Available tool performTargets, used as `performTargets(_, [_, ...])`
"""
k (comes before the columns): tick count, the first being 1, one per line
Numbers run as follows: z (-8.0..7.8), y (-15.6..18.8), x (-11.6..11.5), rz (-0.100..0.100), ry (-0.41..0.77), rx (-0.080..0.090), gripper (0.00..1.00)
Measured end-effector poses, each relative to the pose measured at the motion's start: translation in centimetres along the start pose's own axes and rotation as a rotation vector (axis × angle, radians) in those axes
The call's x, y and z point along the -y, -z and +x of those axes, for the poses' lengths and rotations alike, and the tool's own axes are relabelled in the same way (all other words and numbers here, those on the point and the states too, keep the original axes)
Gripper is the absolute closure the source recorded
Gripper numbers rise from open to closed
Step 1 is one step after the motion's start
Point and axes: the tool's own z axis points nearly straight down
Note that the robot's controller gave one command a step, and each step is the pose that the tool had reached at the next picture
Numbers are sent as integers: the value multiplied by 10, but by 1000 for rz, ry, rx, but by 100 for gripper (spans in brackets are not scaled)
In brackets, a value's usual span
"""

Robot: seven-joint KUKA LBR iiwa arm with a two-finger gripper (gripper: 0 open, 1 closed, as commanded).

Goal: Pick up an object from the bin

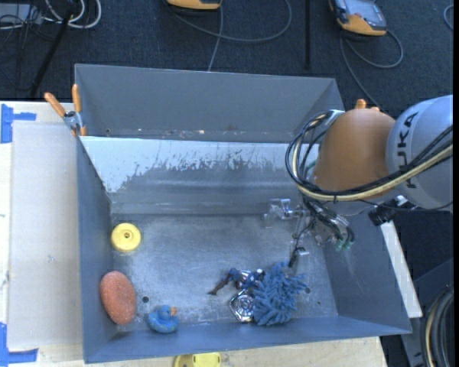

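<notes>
While the end effector [297,255] hangs at the three o'clock side of the bin [176,182], just beside a shaggy blue mop-like thing [279,297] at five o'clock, I cannot tell whether it is open or closed. A yellow disc [126,237] lies at nine, well apart.

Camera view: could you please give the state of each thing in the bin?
pincer: low over the bin's right side
yellow disc: lying flat, alone
orange oval: lying by the left wall
blue duck: upright, near the front wall
blue shaggy mop: heaped against a silver thing
</notes>
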Motion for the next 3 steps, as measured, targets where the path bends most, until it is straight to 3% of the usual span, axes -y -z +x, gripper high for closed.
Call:
performTargets(1, [26, -34, -1, 2, -112, 3, 0])
performTargets(2, [29, -50, -6, 2, 174, 0, 0])
performTargets(3, [74, -58, -19, 3, 6, 3, 100])
